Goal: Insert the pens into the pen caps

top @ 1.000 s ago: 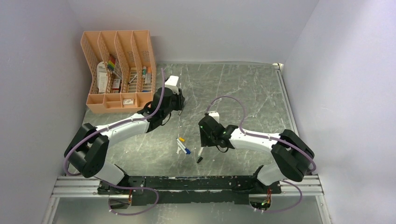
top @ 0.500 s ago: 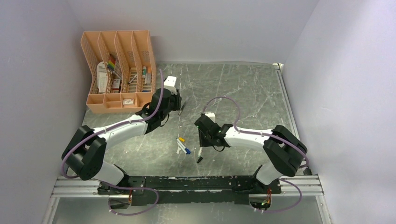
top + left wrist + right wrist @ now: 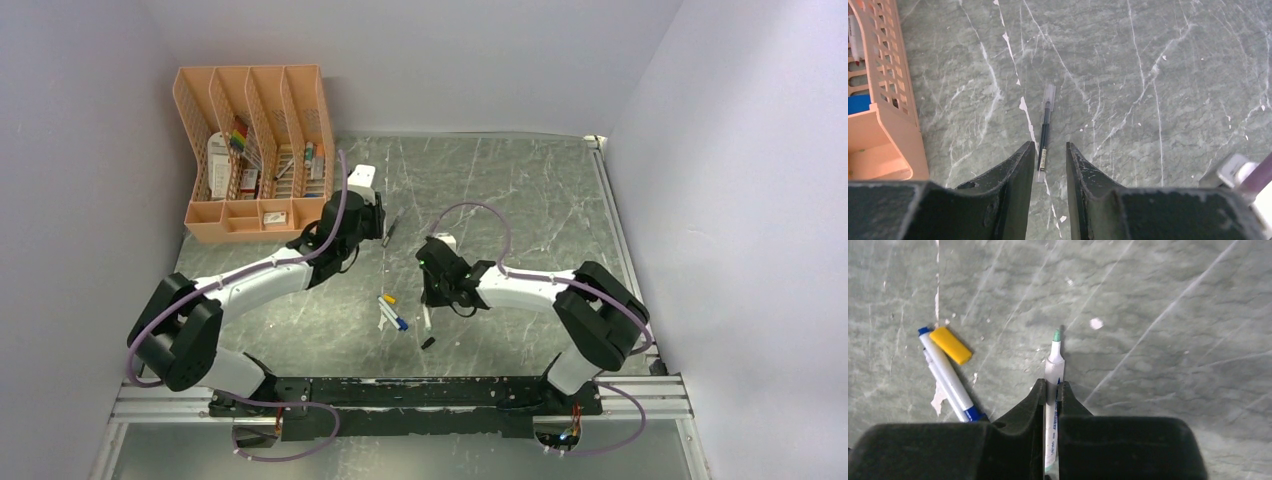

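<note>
From above, the left hand is hovering over one end of the dark pen on the surface, while the right hand is gripping a white pen with a black cap lying near it. The left wrist view is showing that hand's jaws standing narrowly apart, the dark pen's near end lying between them. The right wrist view is showing the right hand clamping the white pen, its green tip pointing ahead, with a yellow cap and a second pen lying ahead to the left.

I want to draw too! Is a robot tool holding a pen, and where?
The right tool pinches the slim white green-tipped pen by its barrel; the left tool holds nothing.
</note>
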Action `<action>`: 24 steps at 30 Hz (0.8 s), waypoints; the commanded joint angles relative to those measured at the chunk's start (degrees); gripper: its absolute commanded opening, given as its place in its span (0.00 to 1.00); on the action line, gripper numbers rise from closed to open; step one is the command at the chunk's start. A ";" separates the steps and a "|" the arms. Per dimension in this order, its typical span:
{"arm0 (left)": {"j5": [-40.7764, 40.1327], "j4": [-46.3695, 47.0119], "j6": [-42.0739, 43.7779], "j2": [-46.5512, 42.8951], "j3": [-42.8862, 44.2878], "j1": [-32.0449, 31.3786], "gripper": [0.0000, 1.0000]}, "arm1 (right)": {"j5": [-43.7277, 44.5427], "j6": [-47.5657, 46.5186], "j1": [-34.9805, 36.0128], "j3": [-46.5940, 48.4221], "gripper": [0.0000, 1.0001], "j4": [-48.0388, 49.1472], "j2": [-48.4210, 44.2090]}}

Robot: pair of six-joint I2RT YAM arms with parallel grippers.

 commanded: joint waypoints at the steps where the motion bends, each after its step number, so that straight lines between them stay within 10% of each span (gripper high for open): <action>1: 4.74 -1.35 -1.98 -1.19 0.69 2.38 0.39 | -1.59 -3.12 -4.24 -1.37 0.00 2.96 -3.17; 9: 34.99 11.00 -2.93 -3.14 -1.72 4.21 0.56 | -8.22 -6.49 -14.06 -5.28 0.00 12.56 -17.46; 16: 56.76 39.94 -17.87 -0.11 -6.63 5.39 0.75 | -12.79 -4.27 -19.14 -8.98 0.00 23.74 -28.43; 24: 65.68 78.40 -41.27 13.83 -7.39 6.51 0.72 | -12.61 -7.08 -20.37 -7.30 0.00 22.93 -36.49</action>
